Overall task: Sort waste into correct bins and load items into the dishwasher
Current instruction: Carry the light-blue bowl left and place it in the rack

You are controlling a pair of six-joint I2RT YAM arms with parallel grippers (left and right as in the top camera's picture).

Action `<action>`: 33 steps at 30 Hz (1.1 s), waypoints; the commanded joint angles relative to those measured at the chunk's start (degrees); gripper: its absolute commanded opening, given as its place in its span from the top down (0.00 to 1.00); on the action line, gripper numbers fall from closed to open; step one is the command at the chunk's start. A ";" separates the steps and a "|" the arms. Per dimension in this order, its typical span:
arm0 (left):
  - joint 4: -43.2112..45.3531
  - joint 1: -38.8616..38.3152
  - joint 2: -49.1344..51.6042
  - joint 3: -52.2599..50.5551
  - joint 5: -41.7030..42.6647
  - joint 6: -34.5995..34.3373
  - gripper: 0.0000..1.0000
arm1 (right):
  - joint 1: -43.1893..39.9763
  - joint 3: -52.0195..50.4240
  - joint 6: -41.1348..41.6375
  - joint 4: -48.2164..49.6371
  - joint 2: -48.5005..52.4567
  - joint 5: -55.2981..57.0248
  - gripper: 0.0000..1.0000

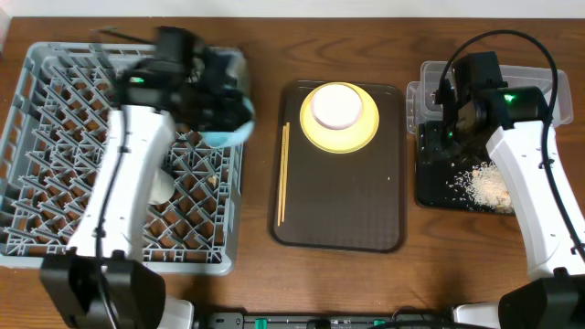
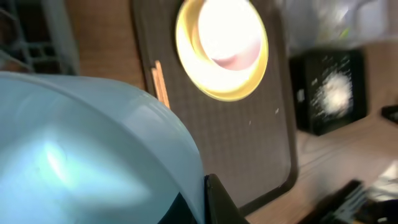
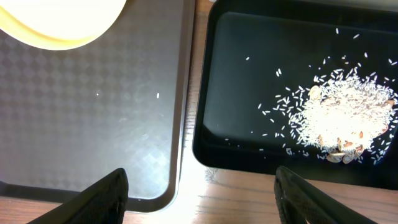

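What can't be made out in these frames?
Contents of the clear tub: overhead, covered by the right arm.
The white object in the rack: overhead, half behind the left arm; cup or not, unclear.
The rack in left wrist view: mostly blocked by the light blue bowl, and blurred.

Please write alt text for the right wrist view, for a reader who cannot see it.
A shallow black tray holds a pile of rice scraps with loose grains scattered around it. Beside it lies a dark brown serving tray with the edge of a yellow plate; the open, empty right end effector frames the bottom.
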 commanded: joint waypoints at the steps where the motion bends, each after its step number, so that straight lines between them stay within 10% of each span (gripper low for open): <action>1: 0.57 6.05 0.07 0.00 13.84 6.84 0.94 | -0.48 0.59 0.68 -0.09 -0.09 0.35 0.27; 16: 10.14 23.50 9.49 -0.02 44.52 8.63 0.94 | -0.48 0.59 0.68 -0.94 -0.09 0.35 0.27; 33: 14.21 29.27 25.70 -0.07 45.86 4.50 0.94 | -0.48 0.59 0.68 -2.49 -0.09 0.37 0.27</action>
